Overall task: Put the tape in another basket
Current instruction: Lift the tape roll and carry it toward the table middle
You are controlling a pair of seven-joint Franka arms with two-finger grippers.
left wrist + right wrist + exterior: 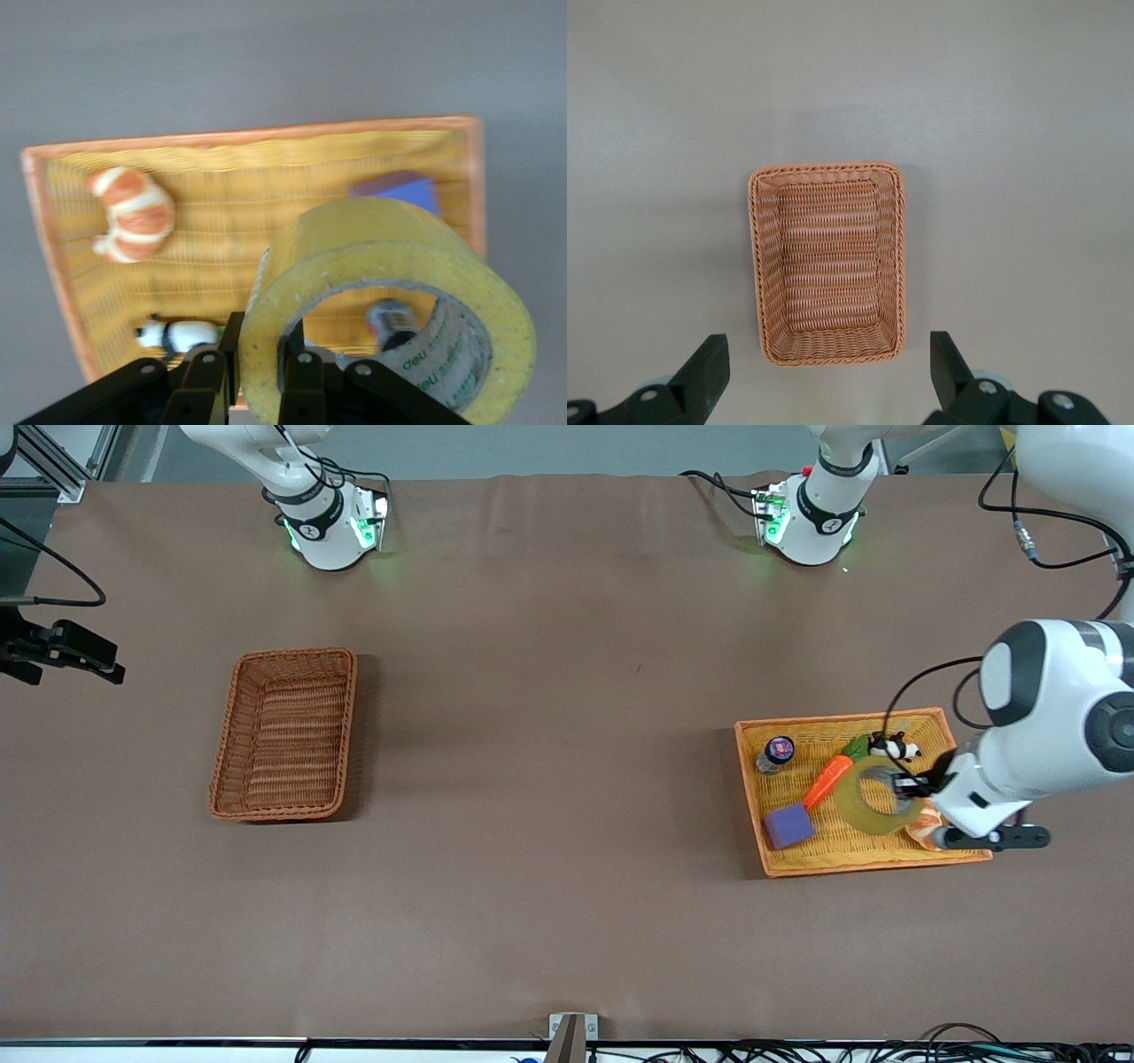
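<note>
Got my left pincer (257, 372) clamped on the tape (381, 310), one finger in the hole and one on the outside of the wall, over the yellow tray (753, 797) at the left arm's end of the worktop. The roll is lifted well up, clear of the tray.

Way I'd play it: the roll is already high above the carrot (828, 779) and the purple block (788, 825), so carry it straight across to the basket (285, 735) at the right arm's end.

My right pincer (824, 376) is just waiting over that end, spread wide with nothing in it.

The left wrist view shows the grip on the tape wall, which the front view mostly hides. The front view shows the long stretch of bare worktop between tray and basket.
</note>
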